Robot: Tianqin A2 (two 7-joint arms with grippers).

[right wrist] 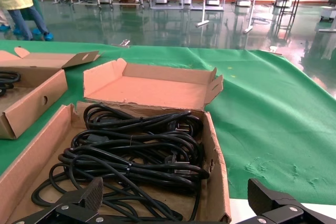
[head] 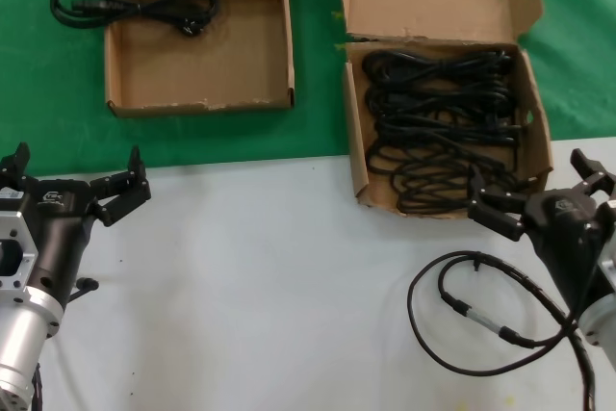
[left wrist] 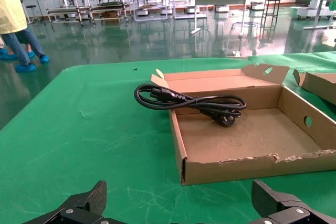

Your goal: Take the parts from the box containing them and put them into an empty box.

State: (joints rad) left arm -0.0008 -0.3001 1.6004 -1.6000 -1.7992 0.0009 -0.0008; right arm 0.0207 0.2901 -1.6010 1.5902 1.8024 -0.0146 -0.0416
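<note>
So the tabletop [head: 289,295] is split, pale grey along the near edge and covered by a green cloth [head: 38,103] toward the far edge. On the cloth at the far right sits the box containing them [head: 358,156], lid flap folded back flat behind it, its near end poking onto the grey part. It's packed with the parts [head: 438,127], a tangle of black power cords lying across each other.

Far left on the cloth is the low-walled empty box [head: 120,103], though it's not really empty: one bundled cord [head: 130,5] lies draped over its back left wall, one end hanging outside on the cloth, the plug end inside.

Right pincer [head: 539,175] hovers at the near right corner of the full box, fingers spread apart, nothing in them. Left pincer [head: 72,170] sits over the grey strip near the left edge, also spread wide and holding nothing, well apart from both boxes.

A thin looped robot cable [head: 472,320] with silver connectors lies on the grey near the right arm.
</note>
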